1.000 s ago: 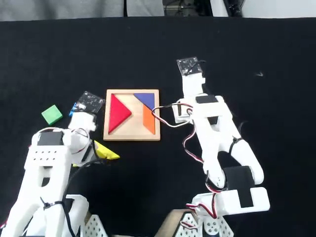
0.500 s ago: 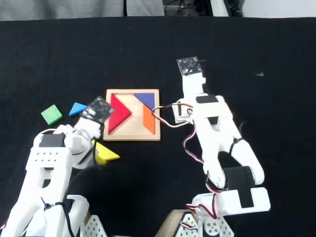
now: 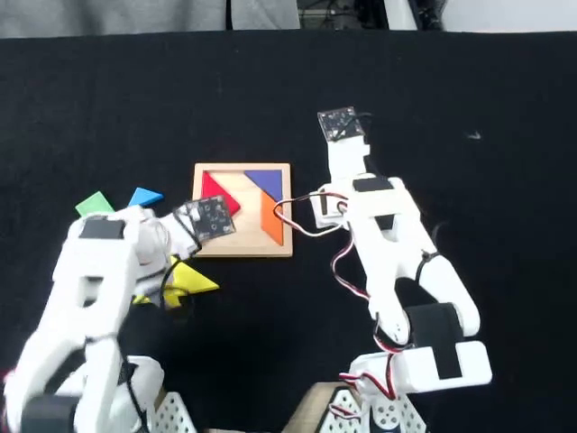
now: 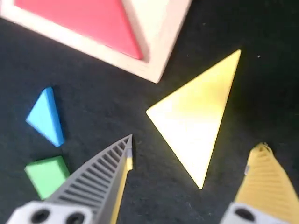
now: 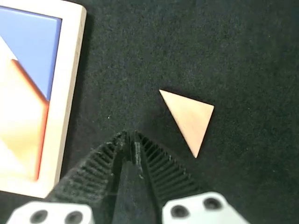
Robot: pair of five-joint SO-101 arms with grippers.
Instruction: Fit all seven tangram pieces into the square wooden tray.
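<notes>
The square wooden tray [image 3: 242, 248] holds a red triangle [image 3: 215, 188], a blue triangle [image 3: 263, 180] and an orange piece [image 3: 271, 219]. A large yellow triangle [image 3: 191, 278] lies on the cloth off the tray's near left corner. My left gripper [image 4: 195, 144] is open above the yellow triangle [image 4: 198, 116], one finger on each side of it. A small blue triangle [image 4: 46, 116] and a green square [image 4: 46, 175] lie farther left. My right gripper [image 5: 131, 137] is shut and holds nothing, beside a pale orange triangle [image 5: 189, 119] to the right of the tray [image 5: 72, 70].
The table is covered in black cloth. The blue triangle [image 3: 144, 196] and green square [image 3: 93, 204] sit close together left of the tray. White cables [image 3: 311, 212] from the right arm loop near the tray's right edge. Open cloth stretches far right and behind.
My left gripper turned almost in place, above the yellow triangle. The right arm barely shifted.
</notes>
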